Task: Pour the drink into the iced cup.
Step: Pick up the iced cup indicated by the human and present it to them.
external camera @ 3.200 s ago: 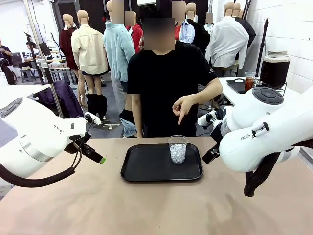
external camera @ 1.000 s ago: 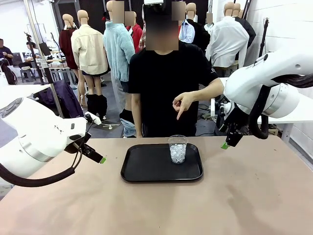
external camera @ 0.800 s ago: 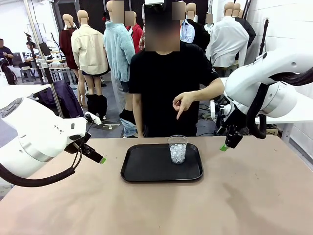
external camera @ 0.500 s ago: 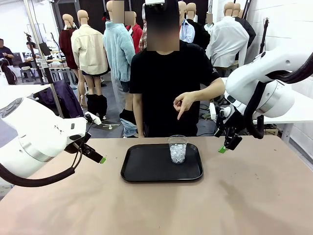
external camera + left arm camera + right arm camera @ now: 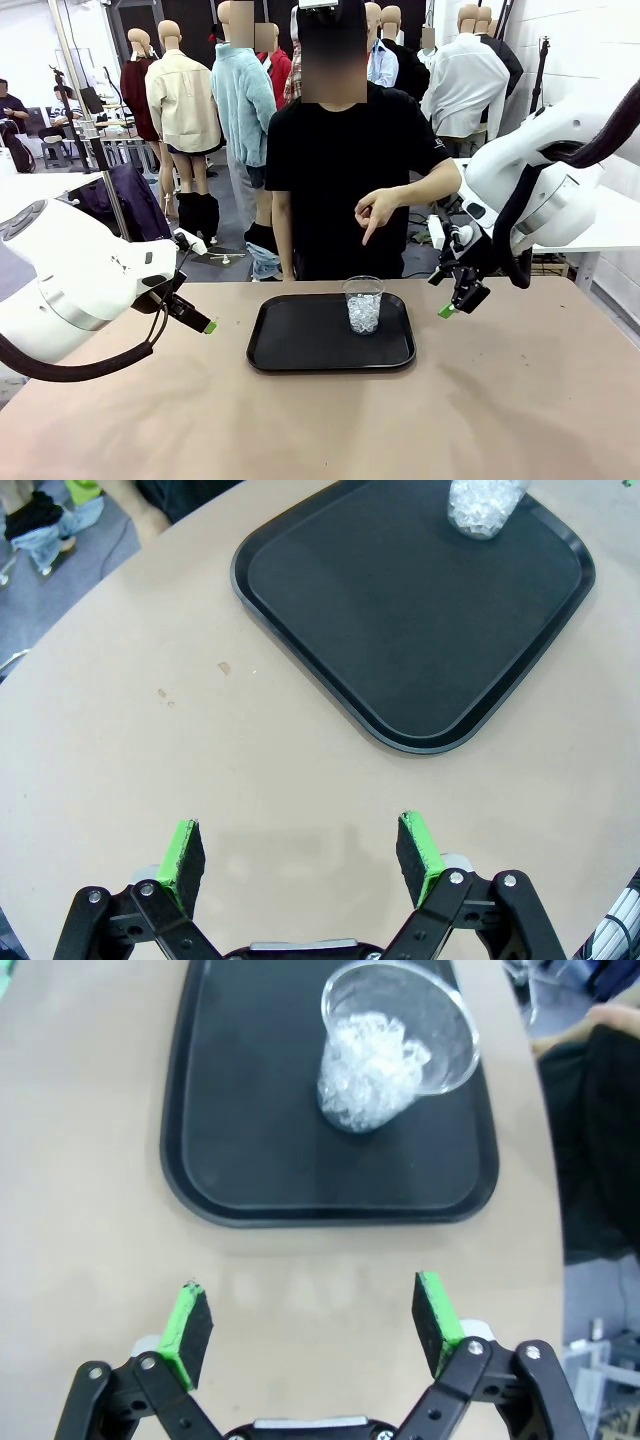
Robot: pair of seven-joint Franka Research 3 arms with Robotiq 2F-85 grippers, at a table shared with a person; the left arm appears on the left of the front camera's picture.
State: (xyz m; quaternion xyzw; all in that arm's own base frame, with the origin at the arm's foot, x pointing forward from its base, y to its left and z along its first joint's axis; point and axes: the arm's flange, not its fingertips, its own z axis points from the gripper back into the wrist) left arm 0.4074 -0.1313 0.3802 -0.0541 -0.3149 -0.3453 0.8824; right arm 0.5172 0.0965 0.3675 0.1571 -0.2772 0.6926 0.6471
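A clear cup [image 5: 363, 304] packed with ice stands upright toward the far side of a black tray [image 5: 300, 345] at the middle of a tan table [image 5: 500, 410]. It looks light and tall, so a careless sweep of an arm could tip it and scatter ice. A person's hand [image 5: 375, 213] hovers directly above, one finger pointing down at it, where it could be bumped or splashed during a pour.

The right end effector [image 5: 458, 297] hangs in the air just beside the tray's right edge, near the cup but apart from it, jaws spread wide and holding nothing. The left end effector [image 5: 196, 318] — likewise spread and empty — hangs off the tray's left side, well apart from the cup. Neither carries the drink, so pouring likely cannot begin until it is fetched.
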